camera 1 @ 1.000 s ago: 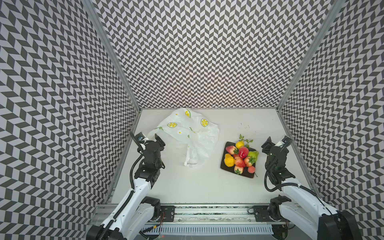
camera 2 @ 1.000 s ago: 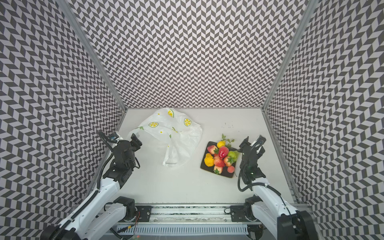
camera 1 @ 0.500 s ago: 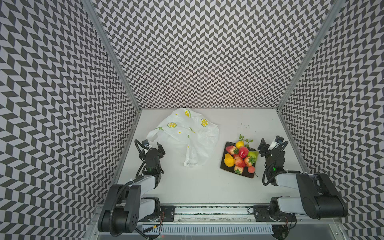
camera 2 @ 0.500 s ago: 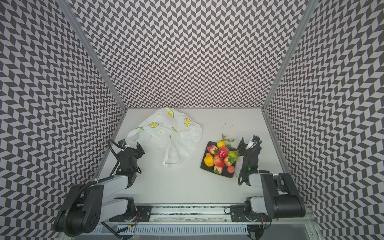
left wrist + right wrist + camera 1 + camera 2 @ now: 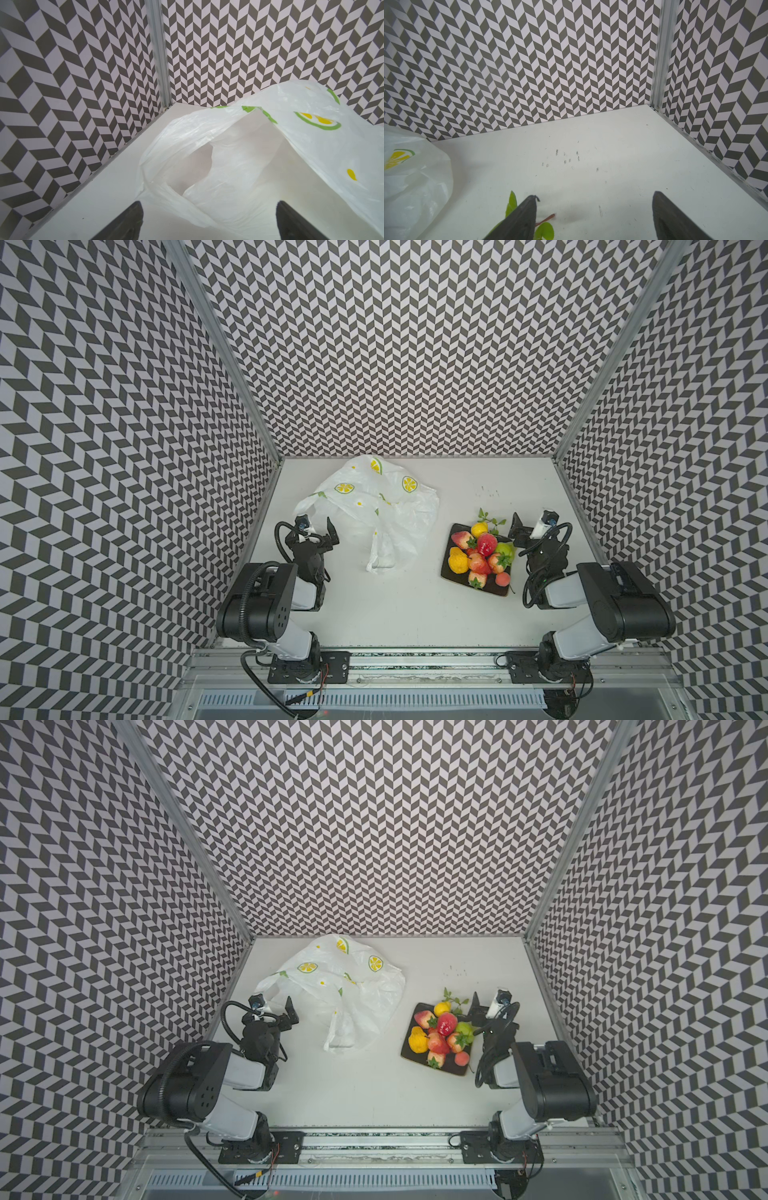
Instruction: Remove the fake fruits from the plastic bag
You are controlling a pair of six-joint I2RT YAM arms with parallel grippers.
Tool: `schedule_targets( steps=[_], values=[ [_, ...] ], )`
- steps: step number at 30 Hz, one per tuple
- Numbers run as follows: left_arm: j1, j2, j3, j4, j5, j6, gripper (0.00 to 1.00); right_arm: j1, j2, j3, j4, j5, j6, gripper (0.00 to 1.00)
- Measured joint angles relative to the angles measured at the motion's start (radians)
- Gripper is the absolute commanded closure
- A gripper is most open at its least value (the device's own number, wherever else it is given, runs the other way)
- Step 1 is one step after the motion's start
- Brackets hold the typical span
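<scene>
Small glossy fake fruits (image 5: 482, 558) lie heaped on a dark square plate (image 5: 489, 591) at the right; red strawberries (image 5: 486, 543), yellow lemons (image 5: 478, 529) with a green sprig (image 5: 492, 519), a green apple (image 5: 505, 549), a pink peach (image 5: 462, 538). The plastic bag (image 5: 386, 506), thin translucent white film printed with lemon slices, lies crumpled and slack at the far left, close to their plate; its handles (image 5: 380, 562) trail nearward.

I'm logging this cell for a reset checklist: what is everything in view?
plastic bag: one, white with lemon prints, crumpled at the table's far left
fake fruits: about ten, red, yellow, green, pink, piled on the plate
plate: one, dark, right of the bag
table: one, white, under everything
walls: three, grey-white chevron, around the table
left gripper: one, black, open, at the bag's opening
right gripper: one, black, open, beside the plate
</scene>
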State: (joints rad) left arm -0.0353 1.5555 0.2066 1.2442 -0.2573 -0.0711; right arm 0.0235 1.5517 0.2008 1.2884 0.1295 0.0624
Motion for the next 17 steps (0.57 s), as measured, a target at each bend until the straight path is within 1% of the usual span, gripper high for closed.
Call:
schedule_targets(
  steps=[3,10,14,15,17],
  values=[
    [-0.009,0.001,0.007,0.024,0.000,0.011,0.00,0.000,0.000,0.000,0.000,-0.005,-0.003,0.12],
    [-0.011,0.000,0.011,0.017,0.000,0.019,0.00,0.000,0.000,0.000,0.000,-0.010,-0.010,0.12],
    [-0.010,0.010,0.040,0.003,0.009,0.019,0.00,0.000,0.000,0.000,0.000,-0.011,-0.011,0.12],
    [-0.008,0.011,0.044,0.001,0.010,0.019,0.00,0.000,0.000,0.000,0.000,-0.012,-0.010,0.00],
    [-0.008,0.011,0.046,0.002,0.013,0.019,0.00,0.000,0.000,0.000,0.000,-0.014,-0.016,0.01]
  ],
)
